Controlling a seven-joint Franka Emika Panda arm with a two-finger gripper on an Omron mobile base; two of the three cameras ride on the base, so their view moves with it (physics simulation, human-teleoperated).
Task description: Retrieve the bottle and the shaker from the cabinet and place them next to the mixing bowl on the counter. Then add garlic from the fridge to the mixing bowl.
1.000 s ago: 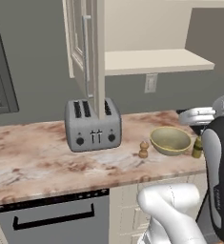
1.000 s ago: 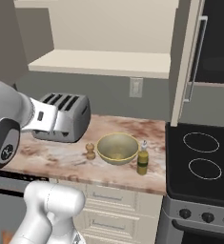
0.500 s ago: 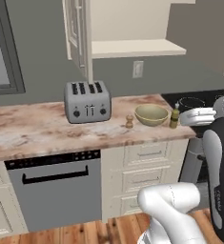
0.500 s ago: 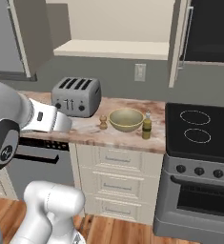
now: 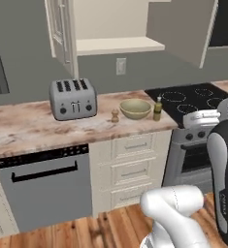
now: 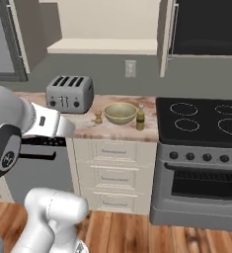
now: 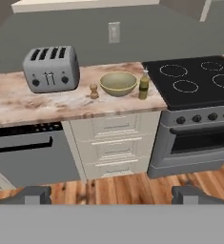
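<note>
The gripper [image 7: 111, 194] hangs well back from the counter [image 7: 61, 102], above the wood floor [image 7: 118, 183], its 2 fingertips [image 7: 35, 194] spread wide apart with nothing between them. Far ahead of it, the mixing bowl [image 7: 118, 83] sits on the counter roughly straight beyond the gap between the tips. The shaker [image 7: 94, 91] stands just beside the bowl on the toaster's side, and the bottle [image 7: 144, 86] stands just beside the bowl on the stovetop's side, near the counter's end. The 4-slot toaster [image 7: 51, 68] lies farther off toward the left tip. The black stovetop [image 7: 194, 81] lies ahead of the right tip. In the base views the cabinet [image 5: 62, 34] hangs open above the counter, its beige shelf [image 5: 118, 45] bare.
</note>
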